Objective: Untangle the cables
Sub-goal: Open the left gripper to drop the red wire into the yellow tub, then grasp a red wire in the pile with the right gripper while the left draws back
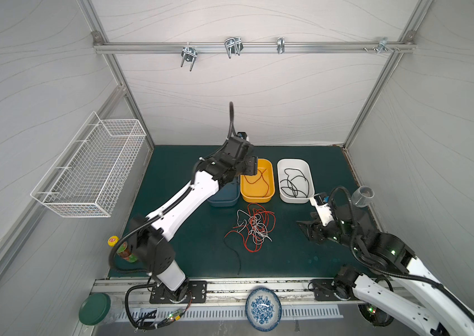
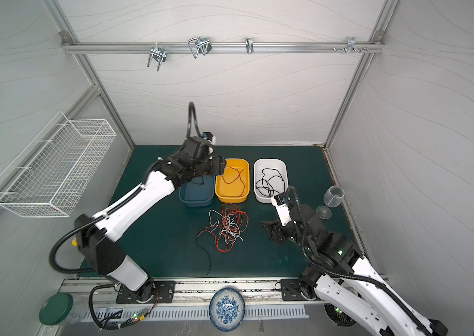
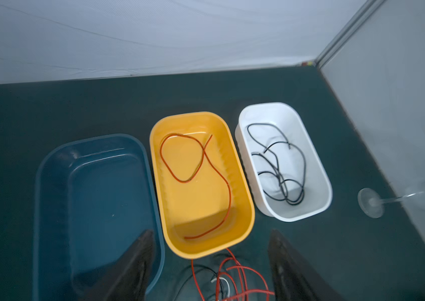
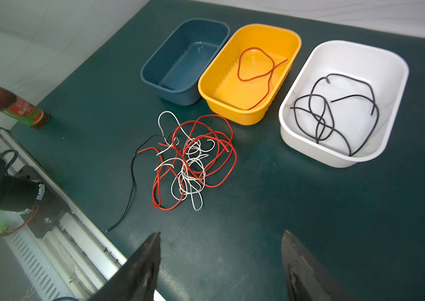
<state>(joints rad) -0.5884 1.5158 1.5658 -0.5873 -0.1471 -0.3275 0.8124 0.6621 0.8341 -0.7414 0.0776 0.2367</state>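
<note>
The right jaws fill the near edge of the right wrist view, standing apart with nothing between them, hovering over the bare green counter [image 1: 189, 247]. In both top views they sit to the right of centre, near the tangle [image 1: 254, 228] but apart from it.

Sorting looks partly done. One red cable [image 3: 229, 192] lies loose in the yellow bin [image 1: 257, 199], several black cables [image 1: 294, 186] are coiled in the white bin [image 1: 294, 200], and the blue bin [image 1: 224, 201] is empty. What is left is the tangle at the middle of the frame, just below the row of bins: red and white cables knotted together, with one black cable [image 1: 237, 256] trailing towards the lower edge. No white cable has been separated yet, so I judge well over half the work remains.

The left jaws hang above the tangle in the frame, over the edge between the blue and yellow bins. They are apart and empty, and the red cable in the yellow bin lies free of them.
</note>
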